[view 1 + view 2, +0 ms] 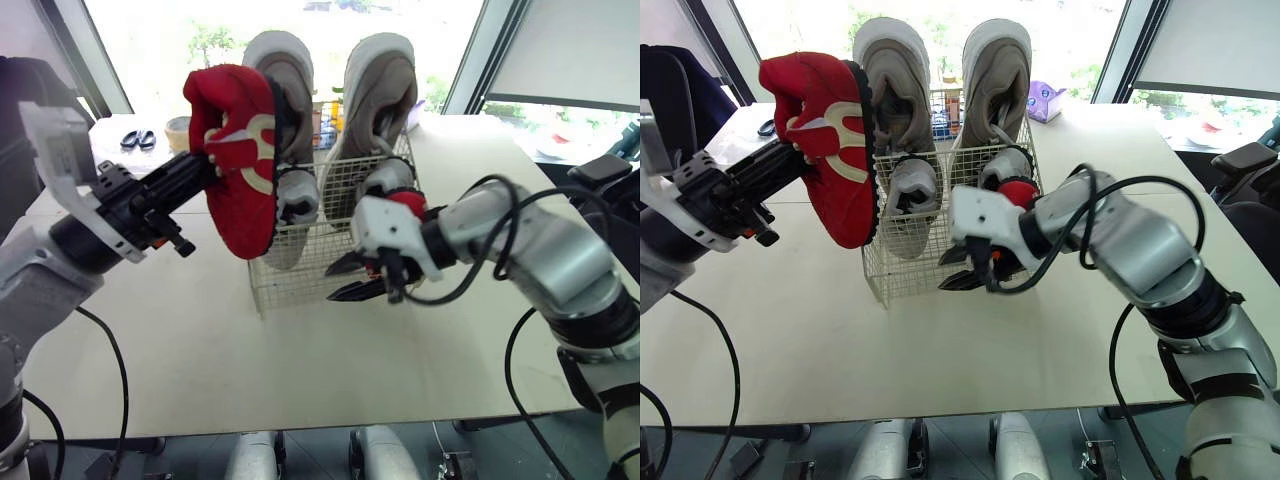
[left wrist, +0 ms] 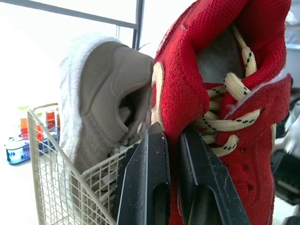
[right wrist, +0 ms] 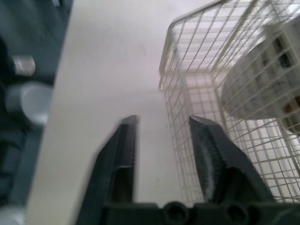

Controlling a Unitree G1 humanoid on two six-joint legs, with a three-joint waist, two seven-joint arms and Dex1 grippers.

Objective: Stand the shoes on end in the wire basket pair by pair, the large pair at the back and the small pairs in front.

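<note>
While our left gripper (image 1: 208, 162) is clamped on the red shoe (image 1: 240, 165), pinching the upper beside the laces, the shoe hangs in the air roughly on end, toe down. Its sole is turned toward the wire basket (image 1: 300, 278), and it sits just left of the basket's front-left corner. We judge the step in hand to be seating this shoe in the front row. At the back the two large grey shoes (image 1: 288, 70) stand on end, and a small grey shoe (image 1: 297, 195) fills the front left. On the front right a second small grey shoe (image 1: 385, 178) stands with something red (image 1: 410, 200) beside it. That red thing is partly hidden behind our right wrist, so we cannot tell whether it is the red mate. To do this well we should lift until the toe clears the rim, then carry the shoe over whichever front gap is free. From there we lower it straight down, so the toe slides in rather than catching the mesh. The front looks crowded, so a slow descent matters: pushing could tip the small grey shoe or shove the basket across the table (image 1: 200, 350). Our right gripper (image 1: 338, 283) hovers spread and empty, low before the basket's front wall, well placed to steady it. We should let go only once the shoe leans on a wall or a neighbour.
</note>
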